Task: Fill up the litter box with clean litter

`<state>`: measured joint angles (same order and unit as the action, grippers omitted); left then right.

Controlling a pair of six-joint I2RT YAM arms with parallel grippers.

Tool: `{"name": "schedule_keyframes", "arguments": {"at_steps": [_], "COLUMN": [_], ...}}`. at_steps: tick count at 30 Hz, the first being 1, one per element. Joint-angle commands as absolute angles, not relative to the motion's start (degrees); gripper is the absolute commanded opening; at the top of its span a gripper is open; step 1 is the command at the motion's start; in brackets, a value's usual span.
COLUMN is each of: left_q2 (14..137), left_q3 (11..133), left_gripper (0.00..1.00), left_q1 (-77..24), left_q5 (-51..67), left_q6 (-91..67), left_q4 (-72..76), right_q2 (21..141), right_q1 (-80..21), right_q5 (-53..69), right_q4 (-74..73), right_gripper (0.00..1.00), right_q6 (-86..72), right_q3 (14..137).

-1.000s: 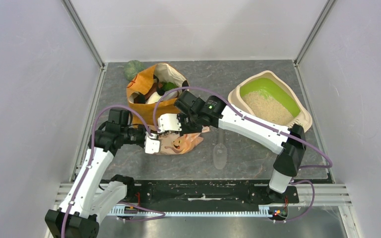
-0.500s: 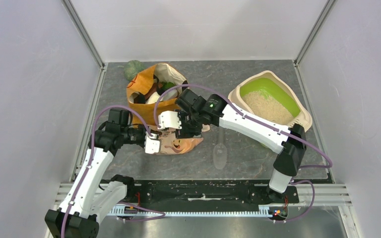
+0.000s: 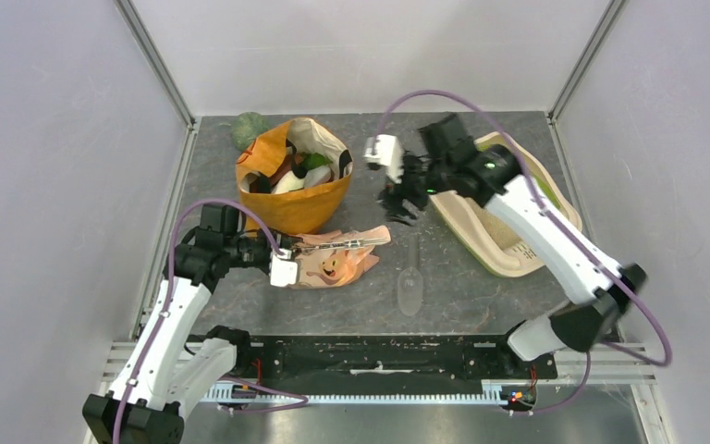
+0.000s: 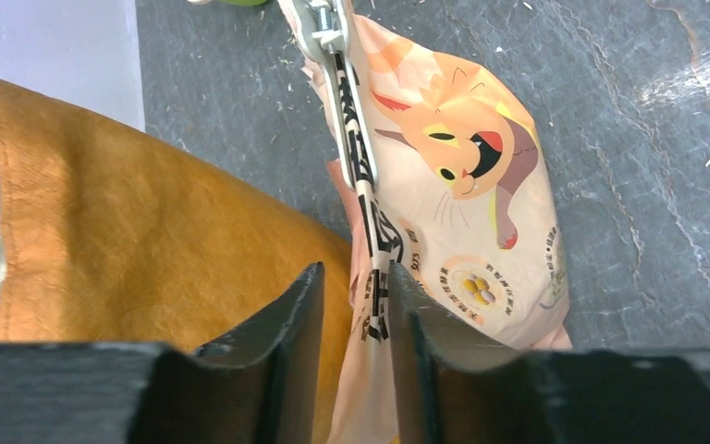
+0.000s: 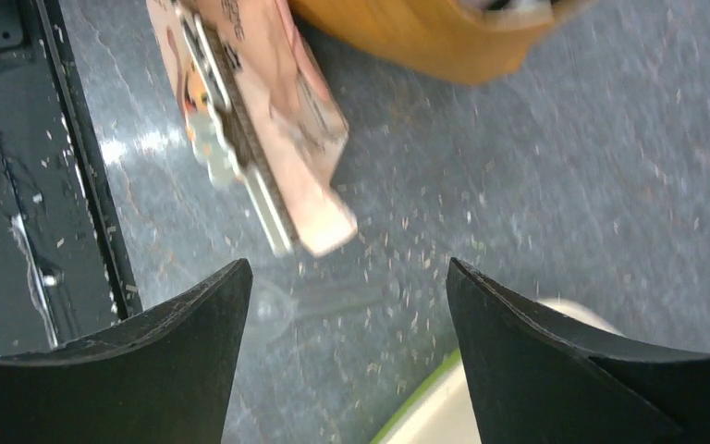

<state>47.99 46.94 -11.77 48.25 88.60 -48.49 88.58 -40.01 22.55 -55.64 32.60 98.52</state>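
The litter box (image 3: 481,248) sits at the right, and my right arm covers most of it. A patch of clean litter (image 3: 497,231) shows inside it beside the arm. Its cream and green rim (image 5: 430,412) is just under the right wrist. The pink cat-print litter bag (image 3: 337,261) stands upright in the middle, with a metal clip (image 4: 328,28) on its top edge. My left gripper (image 4: 351,273) stands slightly open around that edge and does not pinch it. My right gripper (image 5: 347,268) hangs wide open above the floor between bag and box (image 3: 399,199), holding nothing.
An orange paper shopping bag (image 3: 296,180) full of items stands behind the litter bag, touching my left fingers' side (image 4: 148,250). A clear scoop (image 3: 410,287) lies on the floor right of the litter bag. Spilled granules (image 5: 425,231) dot the grey floor. A green object (image 3: 248,129) sits at the back left.
My right gripper let go of the litter bag, opened wide and swung up and right to the litter box. My left jaws loosened on the bag's edge.
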Motion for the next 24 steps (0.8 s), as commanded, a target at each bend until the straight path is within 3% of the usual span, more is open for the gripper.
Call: {"name": "schedule_keyframes", "arguments": {"at_steps": [1,8,12,19,24], "left_q2": [47.03,48.09,49.75,49.74,51.40], "left_q3": [49.95,55.89,59.91,62.30,62.93], "left_gripper": [0.44,0.56,0.57,0.57,0.57], "left_q1": [-12.04,-12.26,-13.58,-18.28,-20.36], "left_q5": [50.86,52.50,52.82,49.35,47.39], "left_q6": [85.46,78.71,74.29,71.25,71.08], "left_q4": [-45.79,-46.14,-46.23,-46.23,-46.23], "right_q2": [76.19,64.36,62.43,68.99,72.46], "right_q1": [-31.88,-25.64,-25.57,-25.56,-25.70], "right_q5": [34.42,41.09,44.26,47.81,51.85], "right_q4": [-51.55,-36.12,-9.61,11.96,13.53], "right_gripper": [0.83,0.72,0.73,0.71,0.71], "right_q6": [35.83,53.16,51.63,49.28,48.99], "right_q3": [85.78,60.89,45.36,39.14,40.22]}}
